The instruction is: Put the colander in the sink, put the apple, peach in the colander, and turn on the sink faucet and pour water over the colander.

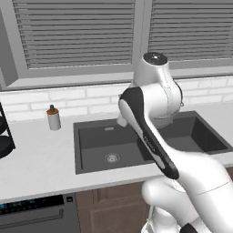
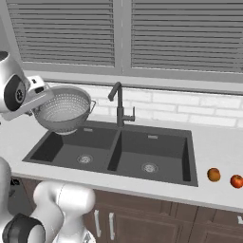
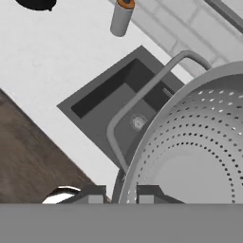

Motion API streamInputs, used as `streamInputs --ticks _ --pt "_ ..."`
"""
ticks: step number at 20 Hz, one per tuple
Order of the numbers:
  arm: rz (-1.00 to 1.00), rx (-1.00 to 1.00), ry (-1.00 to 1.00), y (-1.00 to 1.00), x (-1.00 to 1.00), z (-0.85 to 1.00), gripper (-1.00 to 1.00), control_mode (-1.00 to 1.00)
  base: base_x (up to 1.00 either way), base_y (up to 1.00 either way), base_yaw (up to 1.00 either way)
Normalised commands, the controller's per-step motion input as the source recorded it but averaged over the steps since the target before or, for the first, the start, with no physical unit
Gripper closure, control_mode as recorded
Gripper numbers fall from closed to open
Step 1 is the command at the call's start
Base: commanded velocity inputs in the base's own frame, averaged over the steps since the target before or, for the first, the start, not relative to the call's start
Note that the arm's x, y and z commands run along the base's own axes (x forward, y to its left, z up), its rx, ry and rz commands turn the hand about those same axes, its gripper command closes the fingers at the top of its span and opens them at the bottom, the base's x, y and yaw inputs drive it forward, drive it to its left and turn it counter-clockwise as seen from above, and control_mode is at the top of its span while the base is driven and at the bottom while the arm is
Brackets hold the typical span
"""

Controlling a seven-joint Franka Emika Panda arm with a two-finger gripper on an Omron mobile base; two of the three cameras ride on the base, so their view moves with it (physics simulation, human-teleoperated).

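Observation:
The colander [image 2: 65, 111], a perforated silver bowl, hangs tilted above the back left corner of the sink [image 2: 166, 142]. My gripper [image 2: 43, 100] is shut on its left rim. In the hand view the colander [image 3: 199, 152] bulks at the right with its wire handle [image 3: 142, 95] arching over the sink basin [image 3: 111, 102], and my gripper [image 3: 122, 194] pinches the rim at the bottom. The sink faucet [image 2: 118, 104] stands behind the divider, with no water running. An orange peach [image 2: 214, 174] and a red apple [image 2: 236, 181] lie on the counter right of the sink. The arm covers much of the sink [image 1: 98, 141] in the left base view.
A small bottle with a dark cap [image 1: 53, 118] stands on the counter left of the sink, near the tiled wall, and appears as the bottle [image 3: 121, 16] in the hand view. A black rack [image 1: 4, 136] sits at the far left edge. Blinds cover the windows behind.

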Motion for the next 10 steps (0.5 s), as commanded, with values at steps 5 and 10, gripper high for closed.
streamInputs --ticks 5,10 --pt "0.08 0.00 0.04 0.62 0.69 -0.25 1.00 -1.00 0.00 0.00 0.00" --pt "0.04 0.00 0.08 0.31 0.68 -0.51 1.00 -1.00 0.00 0.00 0.00"
